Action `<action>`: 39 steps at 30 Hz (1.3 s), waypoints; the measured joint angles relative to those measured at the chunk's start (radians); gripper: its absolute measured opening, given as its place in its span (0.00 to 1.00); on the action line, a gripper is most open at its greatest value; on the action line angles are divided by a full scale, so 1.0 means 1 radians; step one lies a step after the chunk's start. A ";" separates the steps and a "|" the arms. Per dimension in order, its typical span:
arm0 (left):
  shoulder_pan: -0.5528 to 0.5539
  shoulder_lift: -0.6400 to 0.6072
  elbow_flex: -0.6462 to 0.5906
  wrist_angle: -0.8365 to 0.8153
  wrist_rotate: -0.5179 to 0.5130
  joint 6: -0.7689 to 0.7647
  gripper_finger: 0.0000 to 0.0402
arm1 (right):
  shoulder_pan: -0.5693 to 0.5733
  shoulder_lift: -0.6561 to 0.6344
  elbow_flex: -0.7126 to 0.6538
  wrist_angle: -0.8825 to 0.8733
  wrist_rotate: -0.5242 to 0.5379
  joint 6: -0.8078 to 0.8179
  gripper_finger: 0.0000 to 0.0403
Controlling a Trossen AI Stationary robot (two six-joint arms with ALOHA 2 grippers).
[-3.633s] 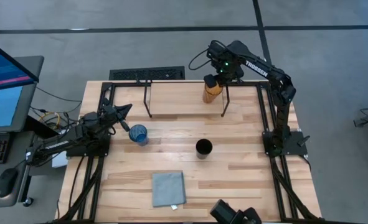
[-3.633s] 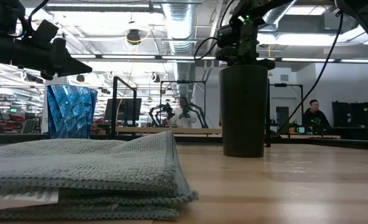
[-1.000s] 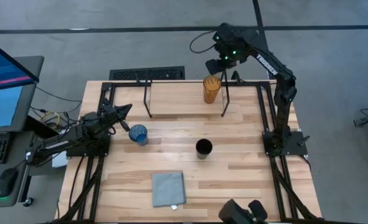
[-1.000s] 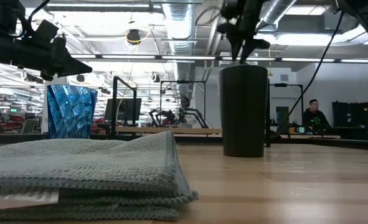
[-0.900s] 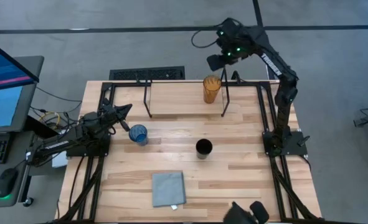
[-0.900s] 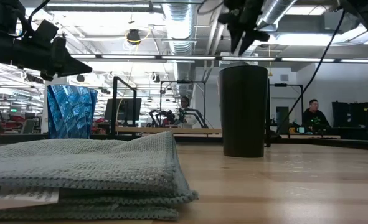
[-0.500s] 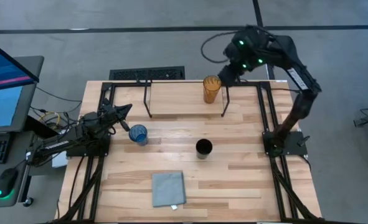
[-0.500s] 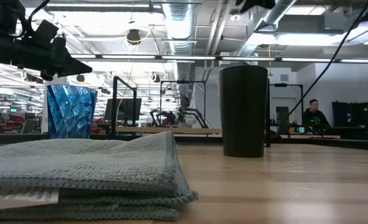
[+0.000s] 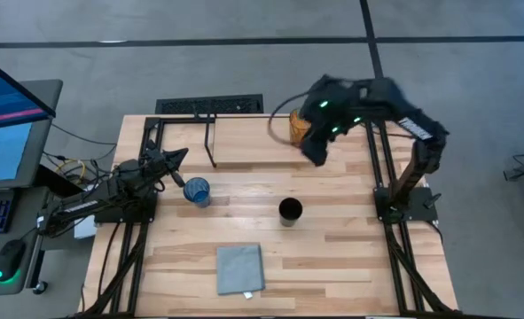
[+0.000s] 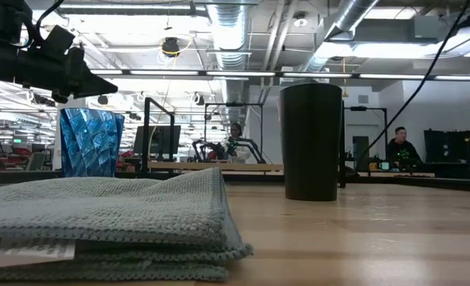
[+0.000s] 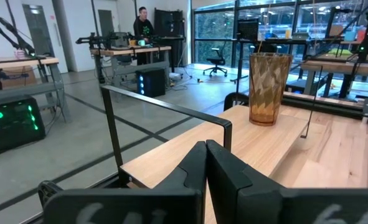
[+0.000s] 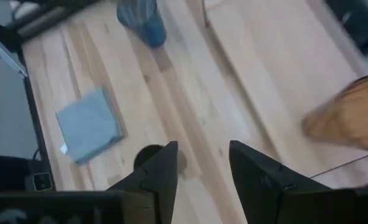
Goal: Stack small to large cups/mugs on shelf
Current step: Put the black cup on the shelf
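The amber cup (image 9: 294,127) stands upright on its base at the right end of the shelf (image 9: 248,142), and shows in the left wrist view as the amber cup (image 11: 269,87) too. The black cup (image 9: 290,211) stands mid-table, the blue cup (image 9: 197,190) to its left. My right gripper (image 12: 202,167) hovers open, high above the shelf's right end (image 9: 316,151), and looks down on the black cup (image 12: 147,155). My left gripper (image 11: 205,163) is shut just beyond the blue cup, at the table's left (image 9: 177,158).
A folded grey-blue cloth (image 9: 240,268) lies near the table's front edge. Black frame rails (image 9: 146,151) run along the table's left and right sides. Bare wood lies between the cups and the shelf.
My right gripper, still open, has swung up from beyond the amber cup's far side, then come toward the table's near edge over the shelf's right end and tipped downward. It has gone out of the low view. The amber cup stays upright on the shelf.
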 joint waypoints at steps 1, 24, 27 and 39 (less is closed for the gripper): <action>0.000 0.000 0.000 0.000 0.005 -0.004 0.00 | 0.010 0.010 -0.023 0.005 0.000 0.014 0.41; 0.000 0.000 0.000 -0.003 0.048 -0.120 0.00 | 0.215 0.039 -0.517 0.127 0.096 0.229 0.38; 0.000 0.000 0.000 -0.003 0.048 -0.120 0.00 | 0.229 0.038 -0.549 0.152 0.096 0.266 0.38; 0.000 0.000 0.000 -0.003 0.048 -0.146 0.00 | 0.296 0.038 -0.658 0.264 0.099 0.307 0.36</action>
